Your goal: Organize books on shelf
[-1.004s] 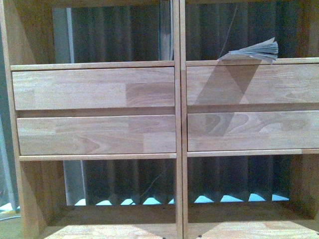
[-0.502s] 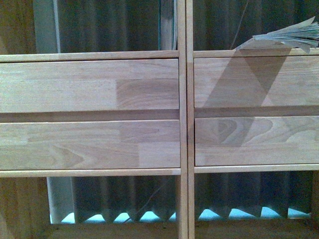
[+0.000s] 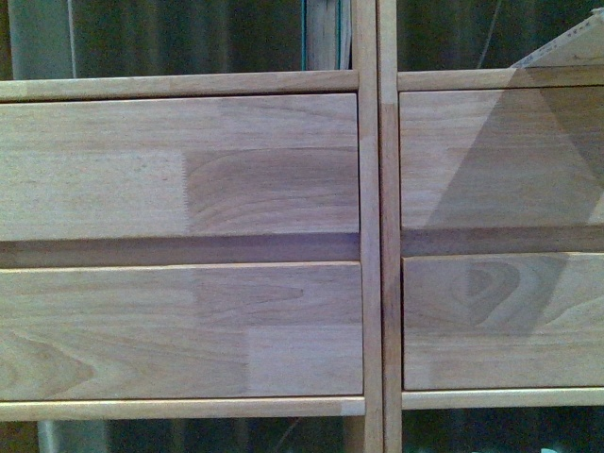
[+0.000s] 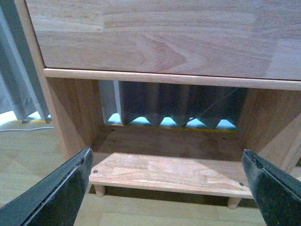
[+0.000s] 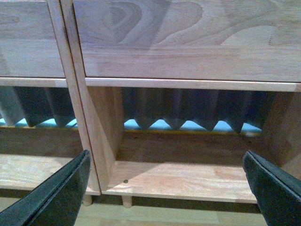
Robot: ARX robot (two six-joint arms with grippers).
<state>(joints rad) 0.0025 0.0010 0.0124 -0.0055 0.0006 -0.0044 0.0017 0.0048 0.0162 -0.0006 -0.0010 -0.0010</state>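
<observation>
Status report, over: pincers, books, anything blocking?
Left pincer open, empty. Right pincer open, empty. Book above right drawers, barely in view. No obstruction seen.

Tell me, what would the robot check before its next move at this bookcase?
1. The left gripper is open and empty: ok.
2. The right gripper is open and empty: ok.
3. The book is fully in view: not ok; only a pale corner shows above the right drawers.
4. Reach to the book: cannot tell; neither arm shows in the front view.
5. The bottom compartments hold no obstacles: ok in both wrist views.
</observation>
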